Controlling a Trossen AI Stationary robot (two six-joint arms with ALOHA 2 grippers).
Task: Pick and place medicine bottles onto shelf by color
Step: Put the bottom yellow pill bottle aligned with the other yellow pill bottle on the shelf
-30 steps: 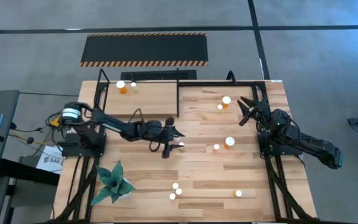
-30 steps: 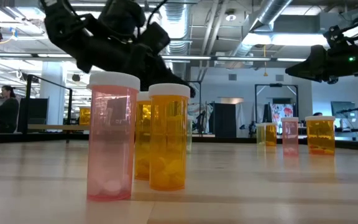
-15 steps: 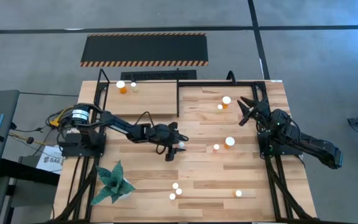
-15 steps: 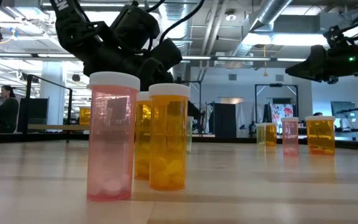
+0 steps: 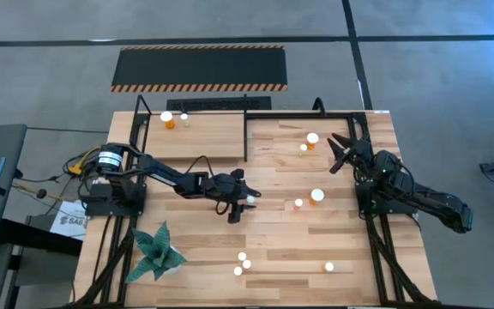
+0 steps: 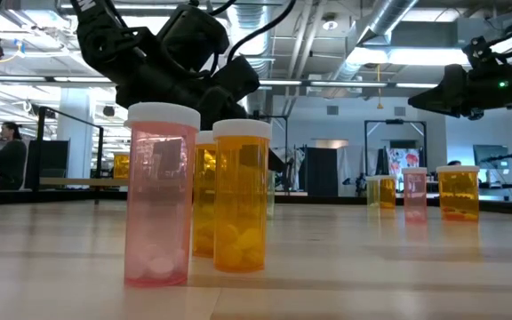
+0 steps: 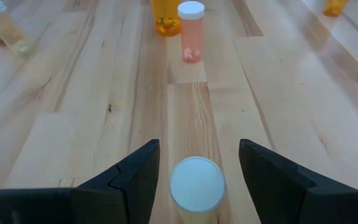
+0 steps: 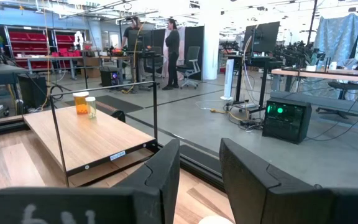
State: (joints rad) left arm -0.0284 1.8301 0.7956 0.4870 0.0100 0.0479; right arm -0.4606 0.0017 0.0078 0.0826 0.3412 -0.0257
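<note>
Since 1 s ago we see the left gripper has lowered near table centre and now straddles 1 small white-capped bottle, fingers apart, 1 each side, not clamped. Bottle stands upright, axis vertical, between the tips. Left arm clearly nearer; right gripper waits near the far right edge, fingers part open. Shelf lies at the far left w/ 2 bottles.

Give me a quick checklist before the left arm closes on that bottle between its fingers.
1. White-capped bottle centred between the left gripper fingers: ok.
2. Fingers clear of the cap on both sides: ok.
3. Bottle upright: ok.
4. Neighbouring bottles, like the pink bottle, well away: ok.
5. Shelf has free room beside its two bottles: ok.
6. Right gripper parked by the table's right edge, out of the way: ok.
</note>
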